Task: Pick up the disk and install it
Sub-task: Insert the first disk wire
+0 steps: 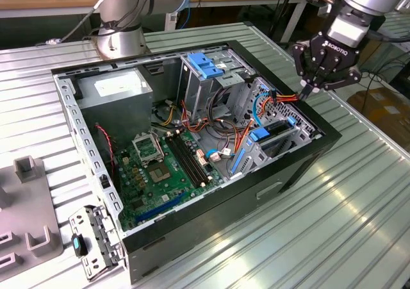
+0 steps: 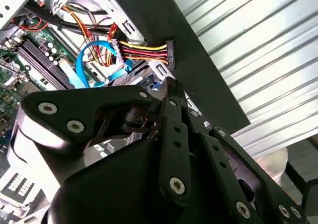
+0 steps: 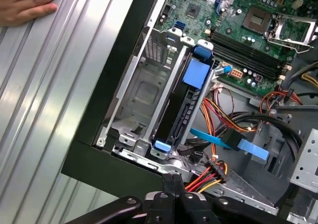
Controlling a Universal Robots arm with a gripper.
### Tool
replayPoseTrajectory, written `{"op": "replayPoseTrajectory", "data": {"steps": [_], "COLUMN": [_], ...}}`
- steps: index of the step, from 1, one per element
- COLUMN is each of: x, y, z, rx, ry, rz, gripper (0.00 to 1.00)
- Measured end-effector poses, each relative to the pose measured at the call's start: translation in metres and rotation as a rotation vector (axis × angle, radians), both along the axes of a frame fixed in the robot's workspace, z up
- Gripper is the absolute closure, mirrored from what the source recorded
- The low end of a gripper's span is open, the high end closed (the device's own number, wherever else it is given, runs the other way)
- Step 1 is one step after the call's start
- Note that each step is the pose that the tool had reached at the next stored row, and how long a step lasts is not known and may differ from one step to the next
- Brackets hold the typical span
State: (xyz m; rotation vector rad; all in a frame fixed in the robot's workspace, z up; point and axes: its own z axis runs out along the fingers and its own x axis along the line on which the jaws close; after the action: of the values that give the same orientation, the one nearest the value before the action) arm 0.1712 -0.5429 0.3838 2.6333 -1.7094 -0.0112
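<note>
Standing next to this rig, the biggest thing is the ribbed metal desk (image 1: 359,193), with an open computer case (image 1: 192,231) lying on its side on top of it. Along the 3 o'clock side of the case in the exterior view there's a grey drive bay (image 3: 136,90).

The disk (image 3: 191,100) is already in that bay. In the first wrist view it sits on edge in a slot, with a blue rail tab at each end and an empty slot just beside it on the case-wall side. As far as I can see, nothing is gripping it.

The end effector (image 1: 306,90) hangs above the case rim at about 2 o'clock from the case's middle. Its fingers are pinched together on a power connector, and it's clear of the disk. A person's hand (image 3: 25,3) rests flat on the desk outside the case, well away from the bay. The power connector (image 2: 170,55) on red, yellow and black wires sits at the fingertips in the second wrist view.

My read is that the pick and drop-in part is done and this is the seating stage. I can't tell from here whether the disk is fully home. Any further move would need a straight push along the slot with those wires kept clear.
</note>
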Motion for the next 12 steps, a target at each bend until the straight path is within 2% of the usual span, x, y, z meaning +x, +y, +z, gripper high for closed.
{"op": "replayPoseTrajectory", "data": {"steps": [6,7,9,12], "x": [0.0001,0.0004,0.0007,0.0021], "y": [0.0001,0.0013,0.0049,0.0061], "z": [-0.0012,-0.0018,-0.0022,-0.0026], "rx": [0.0001,0.0001,-0.0003,-0.0006], "ry": [0.0000,0.0000,0.0001,0.0001], "rz": [0.114,0.134,0.146,0.187], "gripper": [0.88,0.88,0.88,0.87]}}
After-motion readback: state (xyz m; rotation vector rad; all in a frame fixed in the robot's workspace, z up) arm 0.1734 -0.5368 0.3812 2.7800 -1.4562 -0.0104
